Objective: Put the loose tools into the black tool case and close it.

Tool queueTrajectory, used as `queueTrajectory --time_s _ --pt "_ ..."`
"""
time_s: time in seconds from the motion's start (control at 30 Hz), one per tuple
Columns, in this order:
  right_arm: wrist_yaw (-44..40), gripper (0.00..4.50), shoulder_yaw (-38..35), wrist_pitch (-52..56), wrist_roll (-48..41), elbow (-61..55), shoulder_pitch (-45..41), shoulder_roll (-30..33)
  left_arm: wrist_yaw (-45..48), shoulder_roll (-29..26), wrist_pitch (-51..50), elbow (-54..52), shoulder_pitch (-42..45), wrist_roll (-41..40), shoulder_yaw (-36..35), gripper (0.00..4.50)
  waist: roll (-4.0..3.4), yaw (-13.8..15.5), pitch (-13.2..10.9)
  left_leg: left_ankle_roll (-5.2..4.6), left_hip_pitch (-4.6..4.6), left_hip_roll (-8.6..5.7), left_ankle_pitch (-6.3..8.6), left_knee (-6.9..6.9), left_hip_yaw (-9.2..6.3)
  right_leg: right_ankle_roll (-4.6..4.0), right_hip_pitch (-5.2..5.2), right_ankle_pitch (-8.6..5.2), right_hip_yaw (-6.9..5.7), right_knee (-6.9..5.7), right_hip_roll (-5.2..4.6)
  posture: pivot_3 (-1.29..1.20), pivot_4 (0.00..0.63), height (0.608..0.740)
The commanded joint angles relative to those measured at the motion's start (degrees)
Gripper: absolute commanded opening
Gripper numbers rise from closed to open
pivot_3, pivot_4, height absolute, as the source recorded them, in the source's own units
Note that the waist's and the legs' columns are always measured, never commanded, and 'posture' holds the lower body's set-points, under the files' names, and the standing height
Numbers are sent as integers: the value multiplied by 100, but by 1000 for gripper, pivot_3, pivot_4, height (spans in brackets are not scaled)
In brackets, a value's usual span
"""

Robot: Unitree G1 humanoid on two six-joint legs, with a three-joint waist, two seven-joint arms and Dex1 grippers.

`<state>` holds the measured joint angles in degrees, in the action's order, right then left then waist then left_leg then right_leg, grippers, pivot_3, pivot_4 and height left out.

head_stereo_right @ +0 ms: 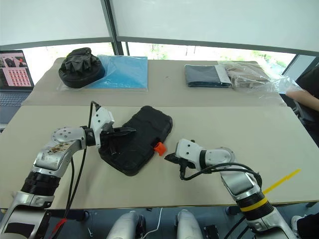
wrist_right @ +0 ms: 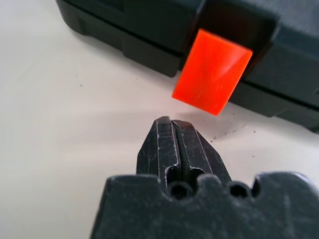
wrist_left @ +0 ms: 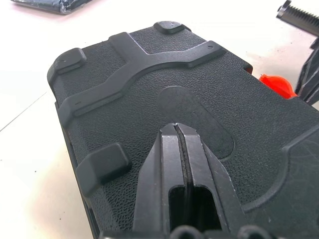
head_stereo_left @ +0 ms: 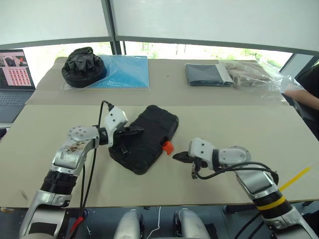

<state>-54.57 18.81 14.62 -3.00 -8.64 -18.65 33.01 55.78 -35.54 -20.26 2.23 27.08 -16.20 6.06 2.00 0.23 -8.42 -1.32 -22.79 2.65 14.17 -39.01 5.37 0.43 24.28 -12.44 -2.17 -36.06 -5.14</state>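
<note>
Black tool case [head_stereo_left: 147, 138] lying closed at centre of frame on the beige table [head_stereo_left: 229, 129], orange latch [head_stereo_left: 168, 147] sticking out on its right edge. Left gripper [head_stereo_left: 135, 131] fingers pressed together, empty, resting over the lid. Right gripper [head_stereo_left: 177, 156] fingers together, empty, tips just right of the latch, not touching.

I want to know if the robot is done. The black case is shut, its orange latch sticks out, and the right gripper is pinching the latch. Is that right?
Not quite. The black case is shut and its orange latch does stick out, but the right gripper is not pinching it. The right wrist view shows its fingers shut together just short of the latch, with bare table between them.
</note>
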Motion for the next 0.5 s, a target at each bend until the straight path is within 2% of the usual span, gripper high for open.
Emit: queueTrajectory --time_s 0.03,0.5 --pt "70 0 -12 -146 71 117 -204 -104 23 15 -78 192 -101 152 131 13 0 -1 0 0 0 0 0 0 0 0 0 0 0 0 0 0 150 740" --pt "-141 0 214 -109 269 508 -1066 -412 52 20 -101 143 -210 195 188 13 -1 -34 1 0 0 1 0 0 0 0 0 0 0 -1 1 0 150 740"
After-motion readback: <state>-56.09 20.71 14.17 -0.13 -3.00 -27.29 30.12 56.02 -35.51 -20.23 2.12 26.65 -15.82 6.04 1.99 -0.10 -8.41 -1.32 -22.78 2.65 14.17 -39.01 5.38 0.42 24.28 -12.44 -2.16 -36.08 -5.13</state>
